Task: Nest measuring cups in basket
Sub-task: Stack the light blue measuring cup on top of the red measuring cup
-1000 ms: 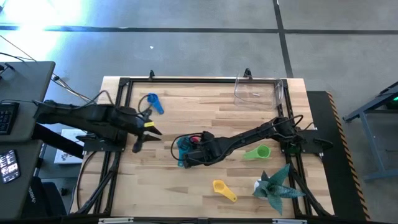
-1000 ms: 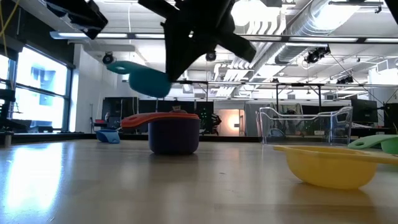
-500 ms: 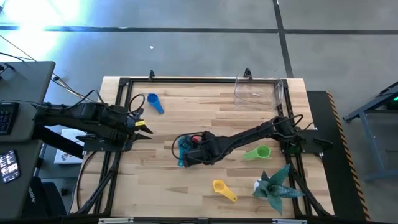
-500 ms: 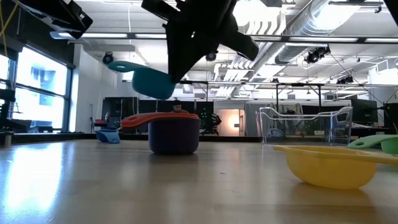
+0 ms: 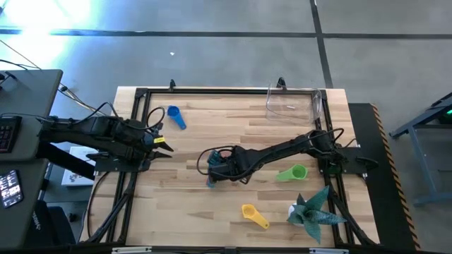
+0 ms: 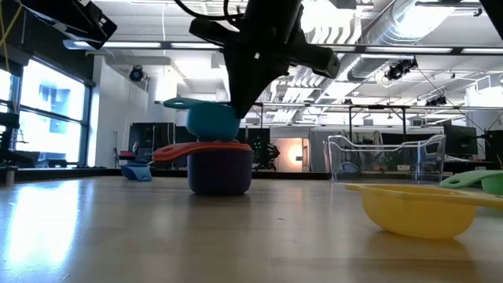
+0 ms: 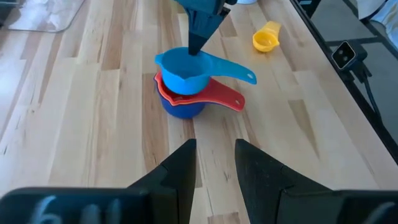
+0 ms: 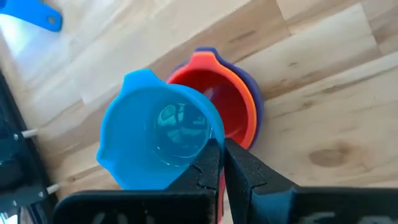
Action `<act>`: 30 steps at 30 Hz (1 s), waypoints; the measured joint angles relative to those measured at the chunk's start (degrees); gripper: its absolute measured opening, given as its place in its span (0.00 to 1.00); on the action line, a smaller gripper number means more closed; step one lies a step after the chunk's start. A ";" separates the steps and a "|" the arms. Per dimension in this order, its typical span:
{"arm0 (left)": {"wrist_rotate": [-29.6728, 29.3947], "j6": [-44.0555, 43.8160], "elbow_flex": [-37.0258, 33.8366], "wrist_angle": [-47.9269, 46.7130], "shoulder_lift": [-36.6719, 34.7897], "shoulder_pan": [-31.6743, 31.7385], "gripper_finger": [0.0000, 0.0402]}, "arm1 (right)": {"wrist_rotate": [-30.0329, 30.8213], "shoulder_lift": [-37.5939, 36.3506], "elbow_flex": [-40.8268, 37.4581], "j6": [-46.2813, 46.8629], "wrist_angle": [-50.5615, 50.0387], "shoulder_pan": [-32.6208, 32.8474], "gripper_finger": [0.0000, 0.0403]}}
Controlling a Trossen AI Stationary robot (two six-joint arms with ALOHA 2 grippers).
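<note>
My right gripper (image 8: 222,146) is shut on the teal measuring cup (image 8: 158,137), holding it over the stack of purple and red cups (image 6: 220,167) at the table's middle (image 5: 224,158). The teal cup's bottom (image 6: 212,134) is at the stack's top; whether it touches, I cannot tell. My left gripper (image 7: 214,149) is open and waits near the left edge (image 5: 164,144). The blue cup (image 5: 174,117), green cup (image 5: 293,173) and yellow cup (image 5: 254,215) lie apart on the wood. The clear basket (image 5: 293,104) stands at the far right. My right gripper pinches the teal cup's wall at the rim (image 8: 208,138), one finger (image 8: 208,163) inside the bowl and one (image 8: 244,168) outside. The fingers come slanting down from above (image 7: 200,34). The cup hangs slightly tilted, its handle (image 7: 239,71) sticking out sideways over the red handle.
A black metal frame (image 5: 212,92) runs round the table. The teal spiky plant (image 5: 311,212) stands at the near right corner beside the yellow cup. Bare wood lies between the stack and the basket. A desk with devices (image 5: 18,141) sits beyond the left edge.
My right gripper has carried the teal cup from beside the stack to over it and lowered it onto the stack's top, staying shut. My left arm has drawn back a little toward the table's left edge.
</note>
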 joint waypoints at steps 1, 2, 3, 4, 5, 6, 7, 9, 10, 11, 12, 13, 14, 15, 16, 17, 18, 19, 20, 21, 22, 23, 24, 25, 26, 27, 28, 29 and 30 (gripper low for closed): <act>-0.21 0.00 0.00 0.00 0.00 0.00 0.25 | 0.18 0.00 0.00 0.00 -0.04 -0.07 0.00; -0.44 0.01 0.00 0.00 0.00 0.00 0.25 | 0.15 0.00 0.00 0.00 -0.11 -0.26 0.00; -0.65 0.00 0.00 0.00 0.00 0.00 0.25 | 0.00 0.00 0.00 -0.04 -0.19 -0.39 0.00; -0.87 0.01 0.00 0.00 0.00 0.00 0.25 | -0.40 0.00 0.00 -0.10 -0.27 -0.59 0.00; -1.05 0.00 0.00 0.00 0.00 0.00 0.25 | -0.73 0.00 0.00 -0.13 -0.47 -0.68 0.00; -1.15 0.00 0.00 0.00 0.00 0.00 0.25 | -1.01 0.00 -0.18 -0.15 -0.52 -0.73 0.00; -1.23 0.00 0.00 0.00 0.00 0.00 0.25 | -1.05 0.00 -0.32 -0.13 -0.66 -0.79 0.00; -1.23 0.00 0.00 0.02 0.00 0.00 0.25 | -1.20 0.00 -0.39 -0.17 -0.85 -1.02 0.00; -1.23 0.00 -0.02 0.02 0.00 0.00 0.25 | -1.38 0.00 -0.39 -0.20 -0.77 -1.05 0.00; -1.23 0.00 -0.02 0.02 0.00 0.00 0.25 | -1.66 0.00 -0.39 -0.29 -0.75 -1.08 0.00; -1.23 0.00 -0.02 0.02 0.00 0.00 0.25 | -1.92 0.00 -0.39 -0.48 -0.81 -1.16 0.00; -1.23 0.00 -0.02 0.02 0.00 0.00 0.25 | -2.08 0.00 -0.39 -0.50 -0.92 -1.16 0.00; -1.23 0.00 -0.02 0.02 0.00 0.00 0.25 | -2.06 0.00 -0.40 -0.49 -1.02 -1.16 0.00; -1.23 0.00 -0.02 0.02 0.00 0.00 0.25 | -2.07 0.00 -0.41 -0.50 -1.08 -1.16 0.00; -1.23 0.00 -0.02 0.02 0.00 0.00 0.25 | -2.17 0.00 -0.39 -0.52 -1.21 -1.16 0.00; -1.23 0.00 -0.02 0.02 0.00 0.00 0.25 | -2.29 0.00 -0.42 -0.52 -1.40 -1.16 0.00; -1.23 0.00 -0.02 0.02 0.00 0.00 0.25 | -2.28 0.00 -0.42 -0.55 -1.48 -1.16 0.00; -1.23 0.00 -0.02 0.02 0.00 0.00 0.25 | -2.28 0.00 -0.42 -0.58 -1.45 -1.16 0.00; -1.23 0.00 -0.02 0.02 0.00 0.00 0.25 | -2.27 0.00 -0.42 -0.62 -1.45 -1.16 0.00; -1.23 0.00 -0.02 0.02 0.00 0.00 0.25 | -2.28 0.00 -0.42 -0.64 -1.48 -1.16 0.00; -1.23 0.00 -0.02 0.03 0.00 0.00 0.25 | -2.27 0.00 -0.44 -0.66 -1.52 -1.16 0.00; -1.23 0.00 -0.02 0.02 0.00 0.00 0.25 | -2.25 0.00 -0.44 -0.66 -1.60 -1.16 0.00; -1.23 0.00 -0.02 0.03 0.00 0.00 0.25 | -2.25 0.00 -0.44 -0.66 -1.61 -1.16 0.00; -1.23 0.00 -0.02 0.02 0.00 0.00 0.25 | -2.25 0.00 -0.44 -0.66 -1.61 -1.16 0.00; -1.23 0.00 -0.02 0.02 0.00 0.00 0.25 | -2.23 0.00 -0.46 -0.66 -1.61 -1.16 0.00; -1.23 0.00 -0.02 0.02 0.00 0.00 0.25 | -2.16 0.00 -0.46 -0.68 -1.61 -1.16 0.00; -1.23 0.00 -0.02 0.04 0.00 0.00 0.25 | -1.99 0.00 -0.46 -0.68 -1.59 -1.16 0.00; -1.23 0.00 -0.02 0.02 0.00 0.00 0.25 | -1.93 0.00 -0.46 -0.68 -1.59 -1.16 0.00; -1.23 0.00 -0.02 0.04 0.00 0.00 0.25 | -1.89 0.00 -0.46 -0.70 -1.59 -1.16 0.00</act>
